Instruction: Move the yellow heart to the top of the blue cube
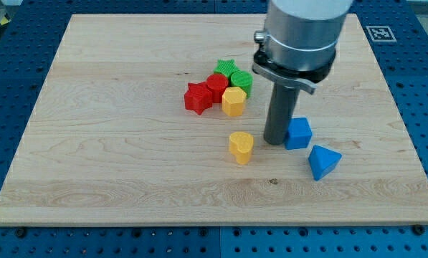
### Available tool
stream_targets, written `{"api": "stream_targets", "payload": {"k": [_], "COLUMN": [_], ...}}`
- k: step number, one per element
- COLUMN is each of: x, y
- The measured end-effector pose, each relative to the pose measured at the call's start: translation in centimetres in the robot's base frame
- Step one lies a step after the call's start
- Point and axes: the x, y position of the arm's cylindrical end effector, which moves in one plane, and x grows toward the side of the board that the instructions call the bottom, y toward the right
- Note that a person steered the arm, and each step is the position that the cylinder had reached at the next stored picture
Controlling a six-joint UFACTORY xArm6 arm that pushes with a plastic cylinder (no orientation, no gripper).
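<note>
The yellow heart [241, 147] lies on the wooden board [113, 143] near the middle, a little toward the view's bottom. The blue cube [298, 133] sits to its right. My tip [276, 142] stands between them, touching or nearly touching the cube's left side, a short gap right of the heart. The rod's grey housing [303, 32] hangs above from the view's top.
A cluster sits above the heart: red star [198, 97], red cylinder [216, 87], green star [226, 69], green cylinder [241, 81], yellow hexagonal block [234, 102]. A blue triangular block [322, 161] lies below right of the cube. A blue perforated table surrounds the board.
</note>
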Motion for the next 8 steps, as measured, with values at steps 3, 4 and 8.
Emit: {"api": "stream_targets", "payload": {"k": [3,4,8], "x": [-2.6,-2.6,3.7], "y": [-4.6,-11.2,-4.9]}}
